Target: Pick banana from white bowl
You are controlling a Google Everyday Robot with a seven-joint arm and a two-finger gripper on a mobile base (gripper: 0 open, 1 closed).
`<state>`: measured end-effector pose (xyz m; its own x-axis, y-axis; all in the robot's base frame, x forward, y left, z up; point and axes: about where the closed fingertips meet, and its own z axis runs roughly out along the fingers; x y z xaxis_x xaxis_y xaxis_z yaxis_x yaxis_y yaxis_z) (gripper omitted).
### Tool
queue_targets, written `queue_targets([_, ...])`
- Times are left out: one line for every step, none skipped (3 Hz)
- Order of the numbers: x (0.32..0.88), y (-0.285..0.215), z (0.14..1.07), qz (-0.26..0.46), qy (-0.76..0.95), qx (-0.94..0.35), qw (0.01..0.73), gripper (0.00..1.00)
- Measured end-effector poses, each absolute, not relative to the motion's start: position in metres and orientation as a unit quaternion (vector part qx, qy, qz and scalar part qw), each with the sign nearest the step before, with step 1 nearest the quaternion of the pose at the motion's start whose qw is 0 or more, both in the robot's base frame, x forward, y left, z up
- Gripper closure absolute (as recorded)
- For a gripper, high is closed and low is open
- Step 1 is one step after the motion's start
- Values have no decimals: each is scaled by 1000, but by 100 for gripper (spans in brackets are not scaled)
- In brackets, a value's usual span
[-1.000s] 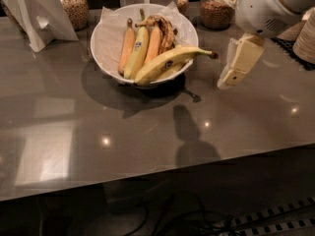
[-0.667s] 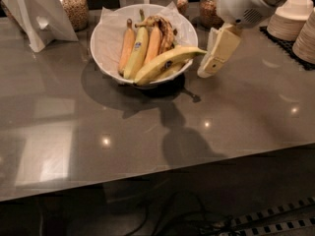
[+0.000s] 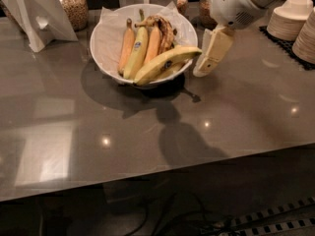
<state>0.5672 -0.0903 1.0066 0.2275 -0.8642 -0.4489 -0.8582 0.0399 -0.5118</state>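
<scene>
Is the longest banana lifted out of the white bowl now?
No, the banana lies in the white bowl on the other bananas, and the gripper hangs beside the bowl's rim, near the banana's tip.

Pale-yellow banana (image 3: pixel 165 64) — cream hand (image 3: pixel 204 69) beside

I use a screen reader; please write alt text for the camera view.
The robot's gripper hangs right of the white bowl, beside the tip of the long banana lying across its front rim. Other bananas lie behind it.
</scene>
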Motion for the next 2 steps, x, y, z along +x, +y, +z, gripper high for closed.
queue_targets([584,-80,997,-14,592,-714,372,18])
queue_targets([597,-75,987,-20,569,-733,372,41])
